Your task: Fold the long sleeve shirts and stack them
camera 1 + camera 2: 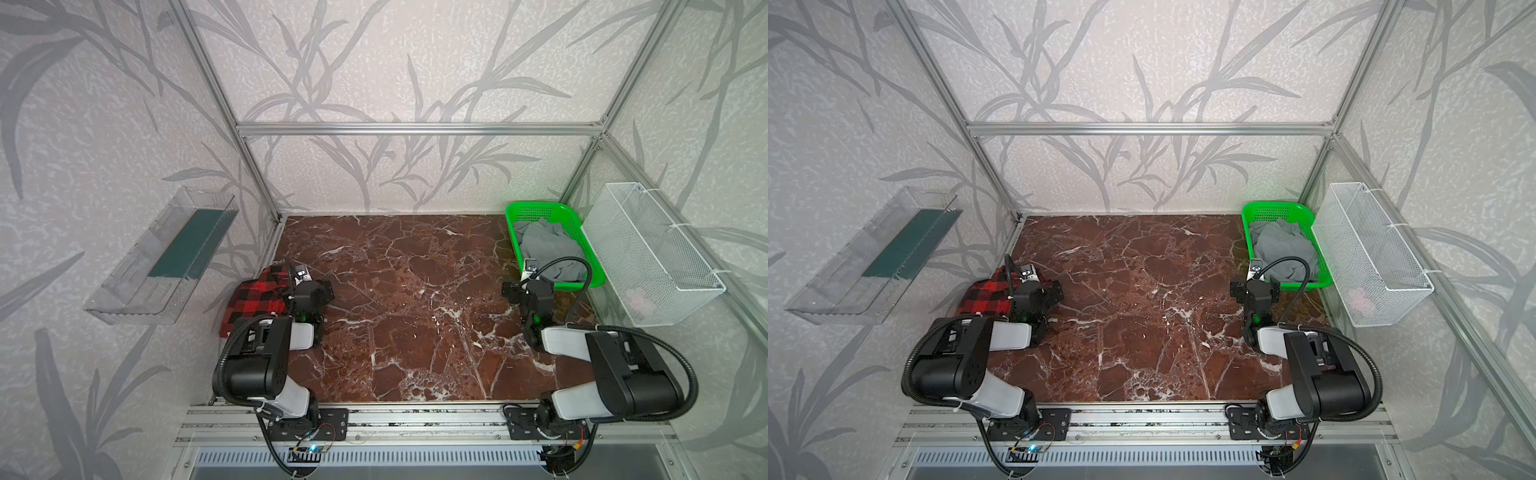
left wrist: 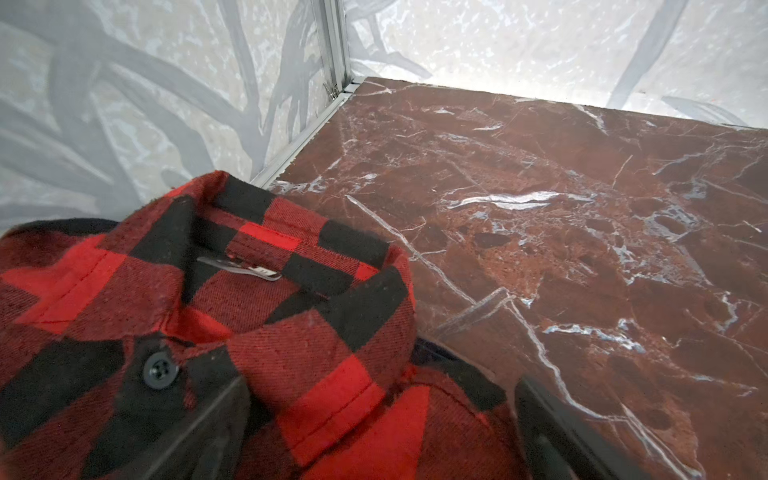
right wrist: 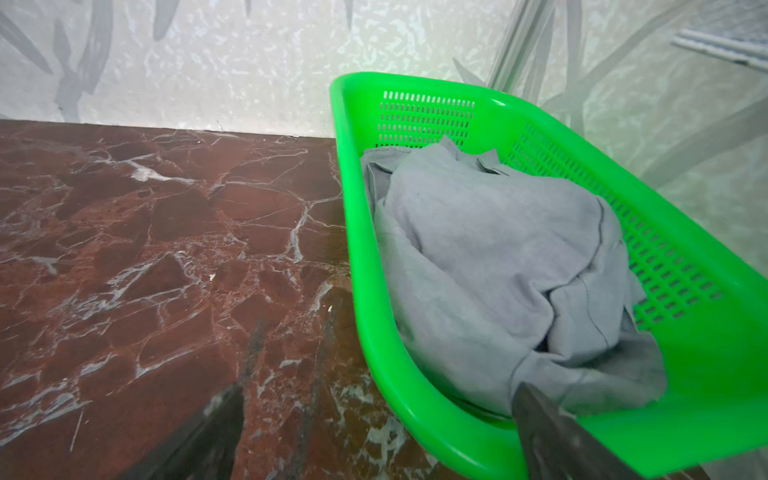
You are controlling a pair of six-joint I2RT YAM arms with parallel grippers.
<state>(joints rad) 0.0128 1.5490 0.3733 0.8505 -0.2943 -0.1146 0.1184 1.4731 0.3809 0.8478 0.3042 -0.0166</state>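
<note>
A folded long sleeve shirt (image 1: 253,299) (image 1: 984,297) in red-and-black buffalo check lies at the table's left edge, collar and a black button up. My left gripper (image 1: 307,286) (image 1: 1036,291) hangs open just above its collar end. In the left wrist view its gripper (image 2: 374,449) has the cloth (image 2: 249,324) between its fingers (image 2: 552,436), which do not press it. My right gripper (image 1: 528,286) (image 1: 1254,289) (image 3: 382,453) is open and empty. It straddles the near rim of a green basket (image 3: 415,399) that holds a crumpled grey garment (image 3: 498,257) (image 1: 548,249).
The green basket (image 1: 515,216) stands at the table's back right corner. A white wire basket (image 1: 652,253) with something pink inside hangs on the right wall. A clear plastic bin (image 1: 162,257) hangs on the left wall. Brown marble tabletop (image 1: 415,299) lies between the arms.
</note>
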